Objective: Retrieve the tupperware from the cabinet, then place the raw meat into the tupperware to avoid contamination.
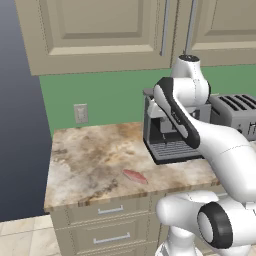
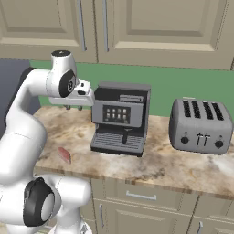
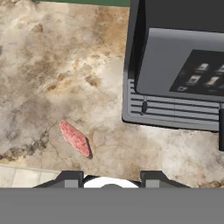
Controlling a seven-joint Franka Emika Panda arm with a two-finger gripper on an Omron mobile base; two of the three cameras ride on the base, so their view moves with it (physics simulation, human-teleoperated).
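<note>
Left base view first: raw meat flat on marbled surface, near front edge, beside coffee machine; cabinet doors closed overhead, tupperware presumably behind them. Right base view: pincer hanging above surface, left of coffee machine, toaster well apart. Hand view: fingertips parted, grasping nothing. Advisable: raise straight to the cabinet handle, avoiding coffee machine top.
</note>
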